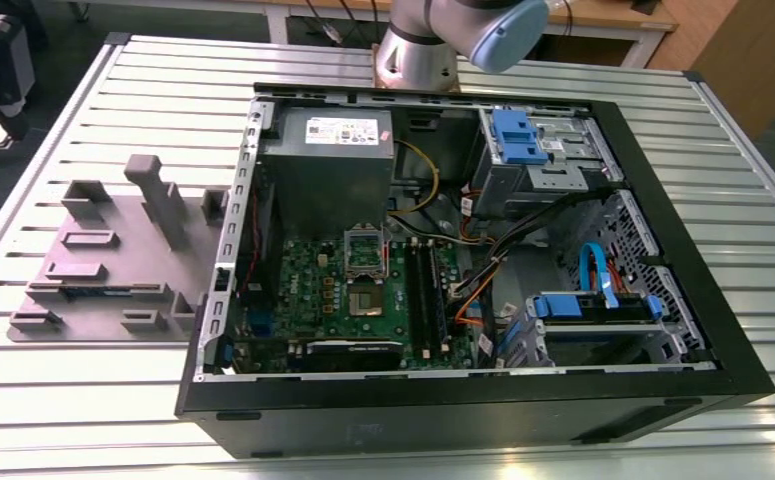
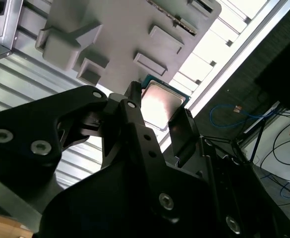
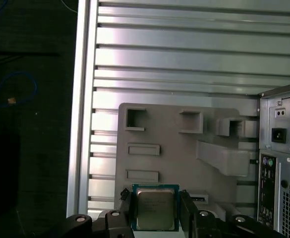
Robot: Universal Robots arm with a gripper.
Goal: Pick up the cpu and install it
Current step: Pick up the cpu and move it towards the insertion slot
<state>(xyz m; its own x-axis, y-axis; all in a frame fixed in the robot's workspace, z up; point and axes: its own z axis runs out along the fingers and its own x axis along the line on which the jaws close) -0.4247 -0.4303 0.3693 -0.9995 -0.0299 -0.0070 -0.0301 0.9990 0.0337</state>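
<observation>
1. The black two-fingered claw (image 3: 155, 220) is clamped on the small, flat, square cpu (image 3: 155, 208), one finger on each opposite edge (probably to keep it level for seating).
2. The cpu is held over the grey moulded plastic tray (image 3: 174, 158) on the ribbed metal worktop (image 3: 184, 59).
3. In both wrist views its lid is dull silver and its rim is green.

Silvery cpu (image 3: 155, 208), teal-green rim; grey tray (image 3: 177, 166); black jaws.

Upright posts (image 1: 160, 205) rise from the grey tray (image 1: 94, 270) below the fingers (image 3: 187, 210) gripping the cpu (image 3: 154, 208); in the computer case (image 1: 467, 410), power supply (image 1: 327, 150) and cables (image 1: 494, 255) crowd the socket (image 1: 364, 298)
</observation>
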